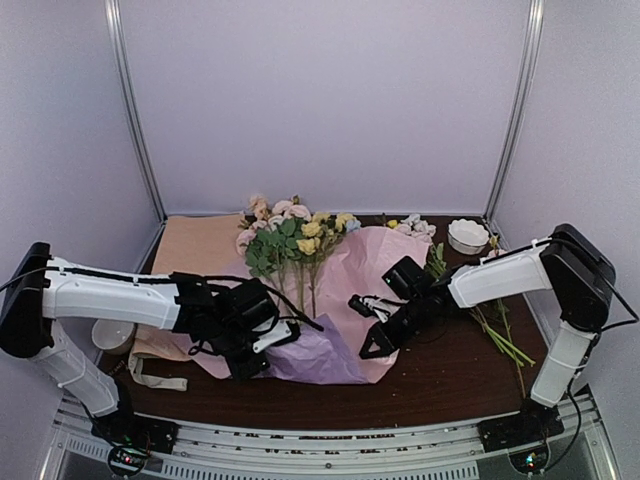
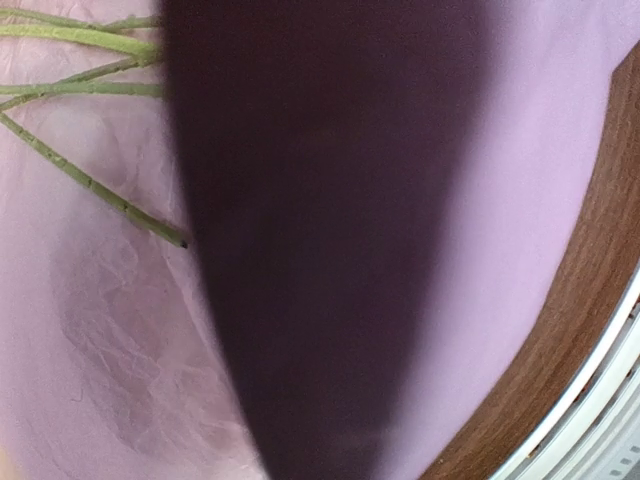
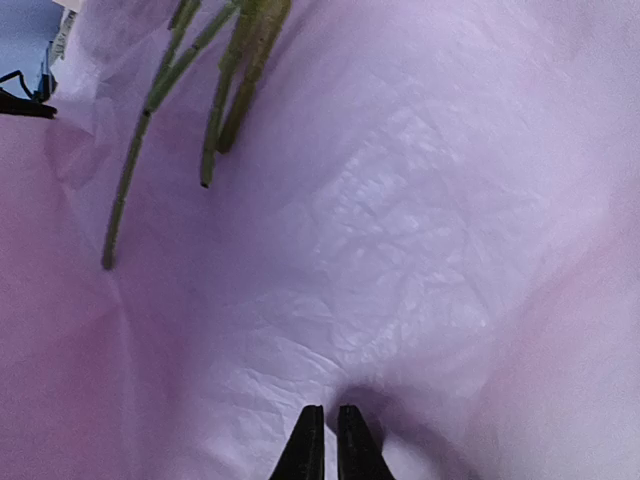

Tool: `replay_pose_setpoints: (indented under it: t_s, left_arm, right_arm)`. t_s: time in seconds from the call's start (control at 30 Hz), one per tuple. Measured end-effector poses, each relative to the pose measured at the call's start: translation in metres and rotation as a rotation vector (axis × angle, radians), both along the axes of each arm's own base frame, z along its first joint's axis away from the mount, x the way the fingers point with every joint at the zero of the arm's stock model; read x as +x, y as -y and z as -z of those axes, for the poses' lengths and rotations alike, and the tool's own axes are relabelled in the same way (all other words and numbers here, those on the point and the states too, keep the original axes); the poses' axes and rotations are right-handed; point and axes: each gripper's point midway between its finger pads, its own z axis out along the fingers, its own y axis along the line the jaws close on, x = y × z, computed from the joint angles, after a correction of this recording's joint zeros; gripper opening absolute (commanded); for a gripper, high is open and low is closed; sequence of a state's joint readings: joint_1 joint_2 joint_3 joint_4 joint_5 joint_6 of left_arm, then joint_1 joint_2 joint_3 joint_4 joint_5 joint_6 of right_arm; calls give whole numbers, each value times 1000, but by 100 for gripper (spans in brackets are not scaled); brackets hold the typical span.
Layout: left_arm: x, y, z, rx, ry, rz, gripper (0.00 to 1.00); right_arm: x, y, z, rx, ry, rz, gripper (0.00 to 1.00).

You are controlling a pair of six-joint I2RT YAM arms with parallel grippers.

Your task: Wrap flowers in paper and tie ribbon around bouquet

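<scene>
So, top view: large thin lilac-purple paper sheet [image 1: 385, 265], pink face up, on dark wooden table [image 1: 450, 375]; small bunch of pink roses and yellow blooms [image 1: 295, 235] lies on it, stems [image 1: 305, 290] toward arms. Left gripper [image 1: 280, 338] at its near-left fold. Left wrist: dark paper fold hides fingers; clenched, grasp unclear. Right wrist: right gripper [image 3: 322, 440] tips slightly apart at the paper below the stem ends.

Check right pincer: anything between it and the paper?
Nothing visible. Tips of the right pincer sit directly on the paper, wrinkles gathering at them; the flower stems lie farther up the sheet, clear of them.
</scene>
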State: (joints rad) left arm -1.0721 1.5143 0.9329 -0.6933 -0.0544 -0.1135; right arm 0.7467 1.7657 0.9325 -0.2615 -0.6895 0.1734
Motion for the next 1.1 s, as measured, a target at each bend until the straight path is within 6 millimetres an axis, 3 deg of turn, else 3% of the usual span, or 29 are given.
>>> replay_pose_setpoints:
  t_s: [0.13,0.33,0.53,0.63,0.83,0.93,1.1]
  left_arm:
    - [10,-7,-1,0,-22,-36,0]
    - [10,-10,11,6,-87,-52,0]
    - [15,-15,22,7,-143,-75,0]
    - [11,-15,29,19,-174,-64,0]
    - [7,-14,34,21,-207,-49,0]
    - [6,-14,34,15,-216,-50,0]
    - [6,-14,35,9,-231,-56,0]
  right_arm:
    - [-1,19,16,-118,12,15,7]
    - [-1,29,18,-146,19,27,7]
    - [-9,46,14,-202,8,12,11]
    - [-17,50,-2,-183,8,-17,14]
    - [-20,23,-57,42,54,-70,36]
    - [-20,7,-68,128,63,-72,48]
    - [-31,-18,-66,182,63,-107,54]
